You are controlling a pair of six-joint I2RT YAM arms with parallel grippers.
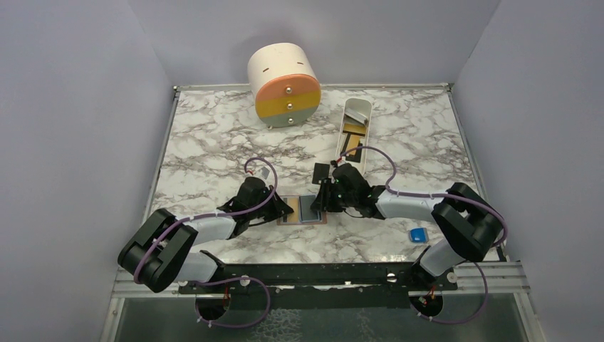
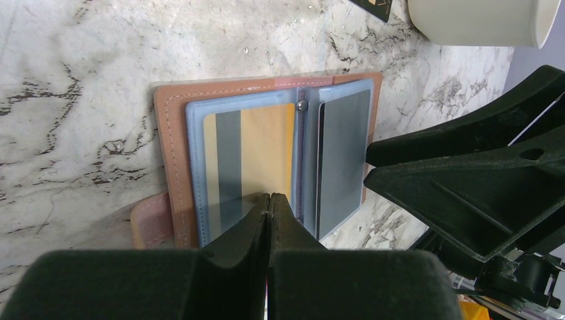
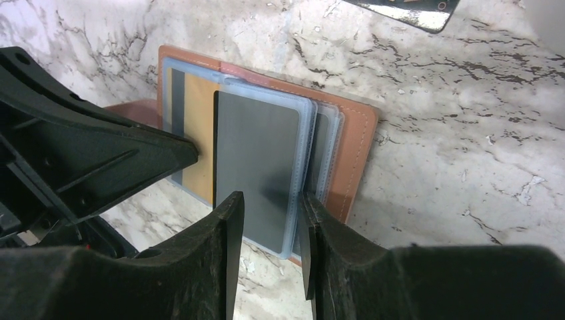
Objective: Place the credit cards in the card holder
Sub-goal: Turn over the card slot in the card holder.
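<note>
The tan-brown card holder lies open on the marble table between both arms. Its left clear sleeve holds a tan card with a grey stripe. A dark grey card lies in the right sleeve, its left edge standing out past the sleeve. My left gripper is shut and empty, its tips pressing on the left sleeve. My right gripper is open with a narrow gap, just above the grey card's near edge, holding nothing. A black card lies on the table behind the holder.
A long white tray with more cards stands at the back right. A round cream drawer cabinet stands at the back. A small blue block lies by the right arm's base.
</note>
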